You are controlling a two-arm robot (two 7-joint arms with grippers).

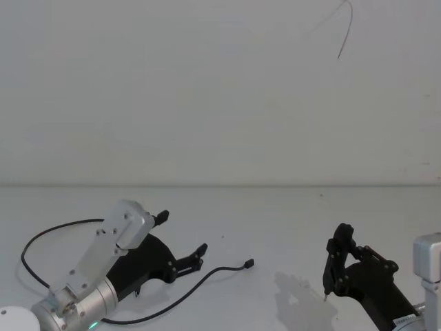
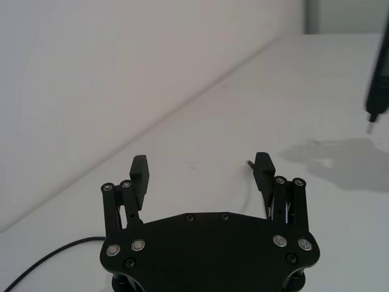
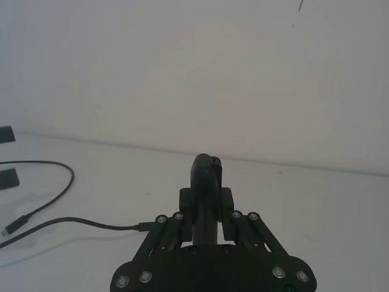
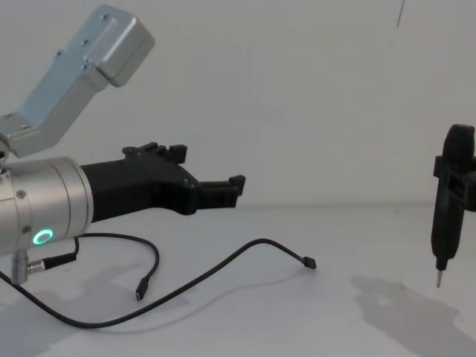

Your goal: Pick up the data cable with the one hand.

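Now: left gripper (image 1: 182, 234) open and empty, hovering over the table (image 1: 275, 221).
Data cable (image 1: 207, 274) lies loose on the table below its spread fingers, with one plug (image 1: 249, 263) just right of them and the rest looping left. Right gripper (image 3: 206, 204), well to the right, is clamped on a black pen-like tool (image 4: 446, 208), metal tip down.

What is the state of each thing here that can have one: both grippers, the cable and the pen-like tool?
left gripper: jaws open, empty, above the table.
right gripper: jaws shut on the pen-like tool.
data cable: lying loose on the table, not gripped, both plugs free.
pen-like tool: gripped, upright, metal tip down, off the table.
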